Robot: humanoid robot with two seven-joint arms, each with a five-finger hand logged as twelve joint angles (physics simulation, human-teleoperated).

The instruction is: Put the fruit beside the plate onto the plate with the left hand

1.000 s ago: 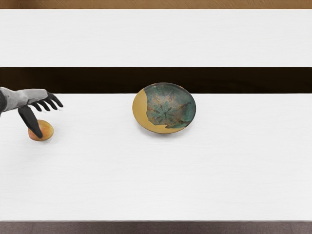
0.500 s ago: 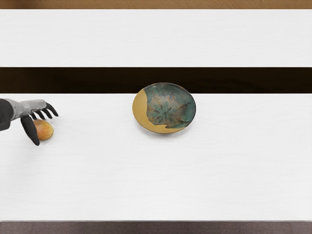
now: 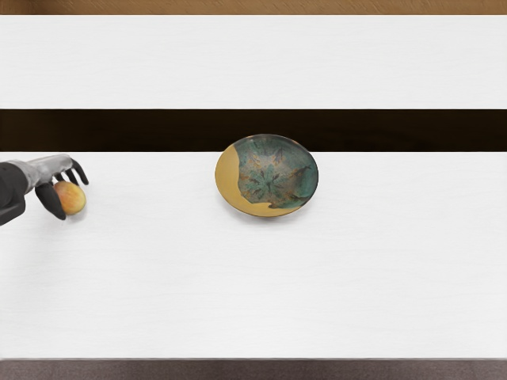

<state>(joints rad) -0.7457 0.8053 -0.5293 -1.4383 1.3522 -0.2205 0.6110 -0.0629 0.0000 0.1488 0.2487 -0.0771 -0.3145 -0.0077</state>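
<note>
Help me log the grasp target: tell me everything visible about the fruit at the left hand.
The fruit is small, round, smooth, orange-yellow with a redder blush. It is near the white table's left edge, far left of the plate. The left hand closes on it: thumb against its left side, fingers curled over its far side. Whether it touches the table is unclear.

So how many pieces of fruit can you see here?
1: a small round orange fruit at the far left, held in the left robot hand. None seems hidden.
</note>
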